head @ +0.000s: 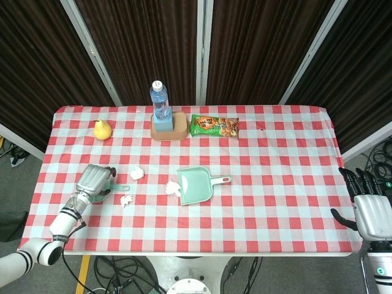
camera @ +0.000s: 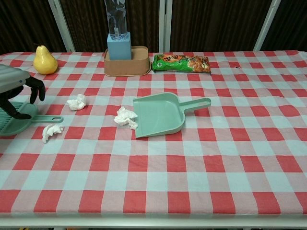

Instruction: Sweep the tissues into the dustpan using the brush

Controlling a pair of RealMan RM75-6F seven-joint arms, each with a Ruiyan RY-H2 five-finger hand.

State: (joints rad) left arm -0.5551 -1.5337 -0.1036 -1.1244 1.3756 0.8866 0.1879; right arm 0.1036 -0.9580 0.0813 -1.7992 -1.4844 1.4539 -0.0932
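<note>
Both hands are showing ridged silver-grey backs and black fingers: the left hand (head: 93, 181) on a white arm, the right hand (head: 370, 211) beside the table (head: 294, 202)

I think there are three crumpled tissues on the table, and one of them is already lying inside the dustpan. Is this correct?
Not quite. There are three tissues, but none is inside the dustpan. The nearest tissue lies on the cloth just outside the pan's open edge, as the chest view shows. The other two lie further left, near the brush.
</note>
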